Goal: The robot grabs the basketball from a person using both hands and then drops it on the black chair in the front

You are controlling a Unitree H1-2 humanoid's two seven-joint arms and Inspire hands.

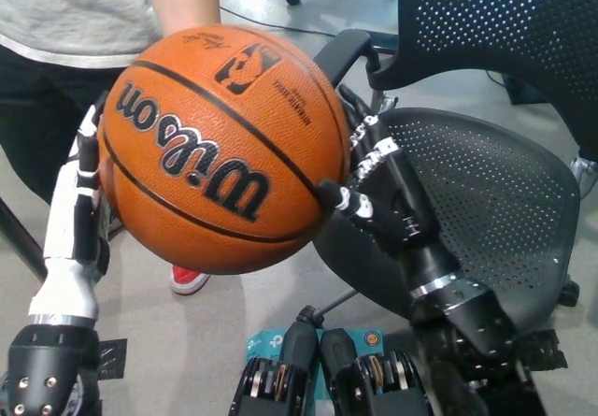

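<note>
Pressing both sides of Wilson basketball (220, 150): left hand (75, 224), right hand (383, 196), fingers spread.

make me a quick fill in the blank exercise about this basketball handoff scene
1. The brand name printed on the orange basketball is ____.
2. The white left hand and the black right hand press the ball from ____ sides.
3. The perforated seat at the picture's right belongs to a black ____.
4. Under the ball, on the floor, a person's ____ shoe shows.

Missing words: Wilson; opposite; chair; red
</note>
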